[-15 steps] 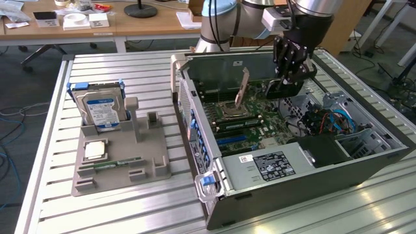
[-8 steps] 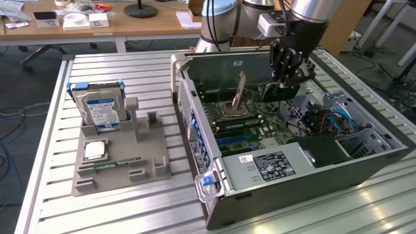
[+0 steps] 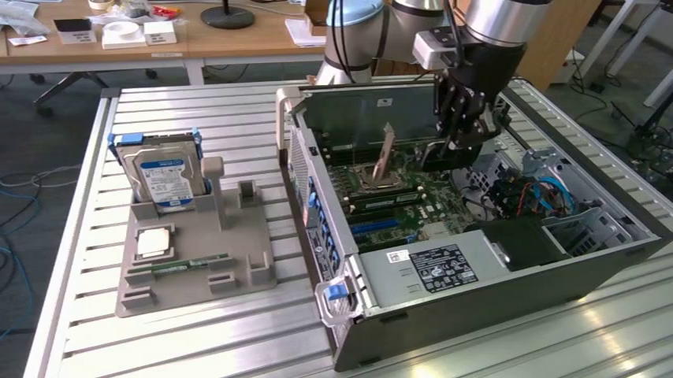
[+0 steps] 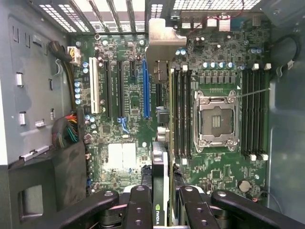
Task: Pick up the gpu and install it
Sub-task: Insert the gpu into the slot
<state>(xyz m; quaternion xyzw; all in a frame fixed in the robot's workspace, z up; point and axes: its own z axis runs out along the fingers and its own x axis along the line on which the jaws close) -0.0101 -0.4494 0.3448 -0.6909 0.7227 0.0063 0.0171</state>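
- The slatted metal worktop [image 3: 158, 346] carries an open case [image 3: 505, 291], lying with its open side up.
- On the exterior view's left of the case is a grey holder [image 3: 195, 260]. It has a RAM stick [image 3: 179, 268] lying flat, a chip [image 3: 153, 242] beyond it, and a drive [image 3: 163, 177] standing upright at the far end.
- Inside the case lies the motherboard [image 4: 119, 157], with a bare socket [image 4: 215, 121], a blue slot [image 4: 145, 88] and RAM slots [image 4: 180, 114].
- The gpu [image 4: 161, 157] hangs on edge over the motherboard, under the gripper [image 3: 462, 130].
  - Its flat faces stand upright.
  - Its long axis runs level along the board, parallel to the blue slot.
  - Its silver bracket [image 4: 164, 40] points at the case's vented, slotted wall.
  - Seen from the wrist, its thin edge lines up between the blue slot and the RAM slots.
  - Whether its lower edge touches a slot cannot be told.
- The gripper [image 4: 164, 202] is partly closed and clamps the gpu, with one of the fingers [image 4: 138, 205] against each flat face, at the end away from the bracket.
- Past the case stand the arm [image 3: 358, 39] and a wooden desk [image 3: 210, 47] with small boxes.
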